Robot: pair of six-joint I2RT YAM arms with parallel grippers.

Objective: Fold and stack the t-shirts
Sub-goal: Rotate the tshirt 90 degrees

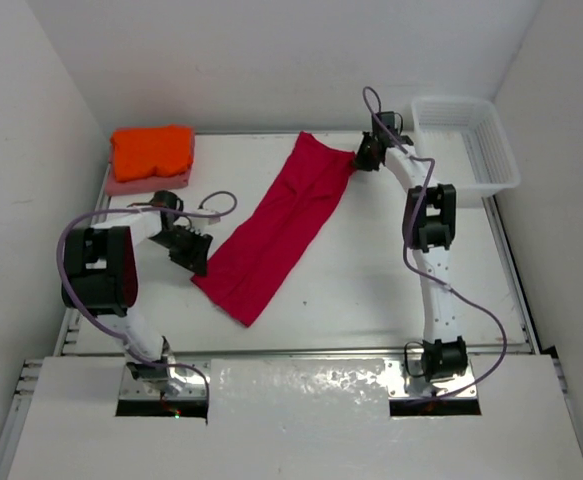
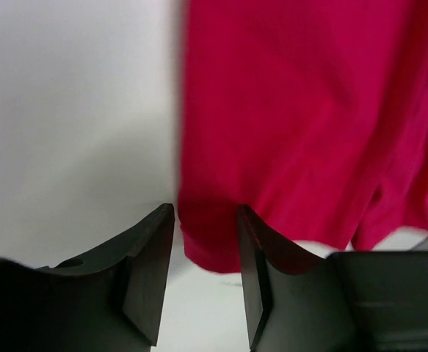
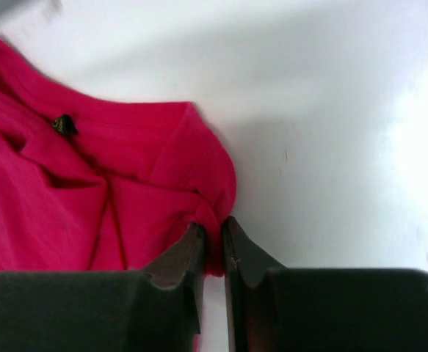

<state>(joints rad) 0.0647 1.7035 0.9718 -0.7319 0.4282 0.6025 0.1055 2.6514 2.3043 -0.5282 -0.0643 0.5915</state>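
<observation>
Orange t-shirt (image 1: 151, 150) is folded onto pink t-shirt (image 1: 131, 186), upper left; crimson t-shirt (image 1: 281, 225), unstacked, is pinched by right end effector (image 3: 212, 231); left end effector (image 2: 205, 220) is open.

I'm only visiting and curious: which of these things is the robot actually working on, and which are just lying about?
Part of the job:
crimson t-shirt, one corner pinched by the right gripper
orange t-shirt, folded, lying on the pink t-shirt

Just lying about:
white mesh basket, at the far right
</observation>
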